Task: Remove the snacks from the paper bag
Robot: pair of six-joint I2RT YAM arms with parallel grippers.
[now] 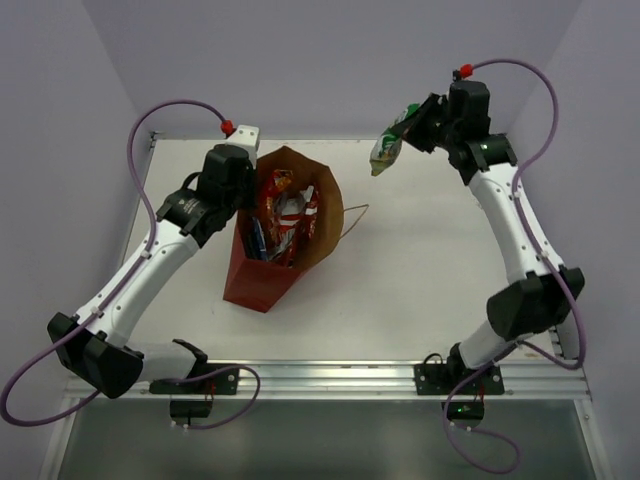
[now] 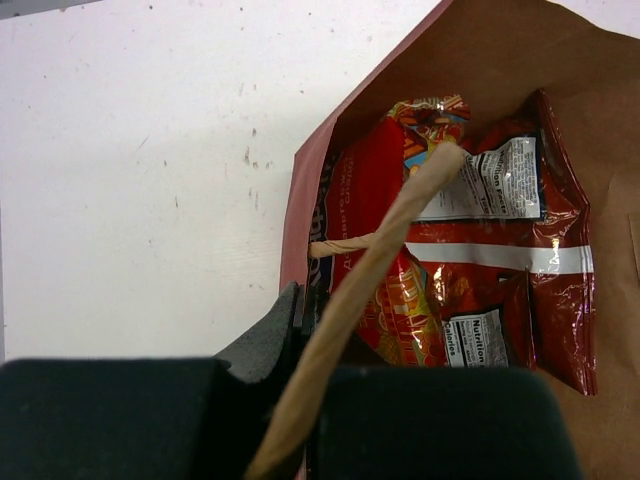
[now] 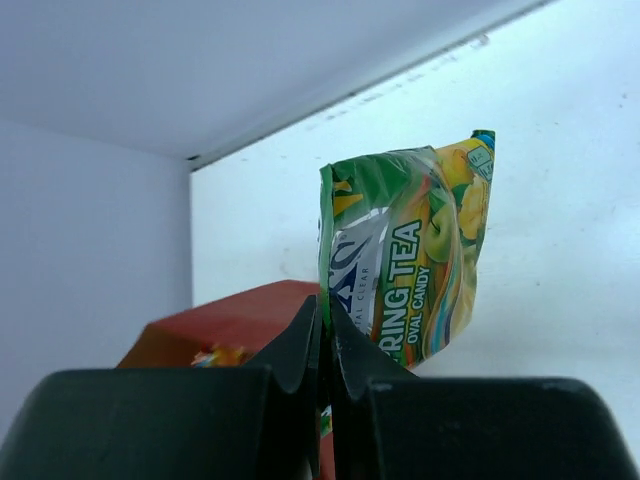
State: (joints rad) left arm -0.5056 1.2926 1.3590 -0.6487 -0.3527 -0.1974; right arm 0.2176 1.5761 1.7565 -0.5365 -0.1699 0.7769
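our left gripper pinches shut on the rim of the paper bag; our right gripper clamps the green-white packet in midair.

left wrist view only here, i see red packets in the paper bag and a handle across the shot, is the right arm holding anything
observer: yes, the right pincer is shut on the green-white packet, up in the air, to the right of and beyond the paper bag.
operator: anything in the bag besides the red packets
observer: a blue packet stands along the bag's left wall.
operator: left pincer is shut on the bag's rim by one handle, where's the other
observer: the second handle loops out on the bag's right side, with nothing gripping it.
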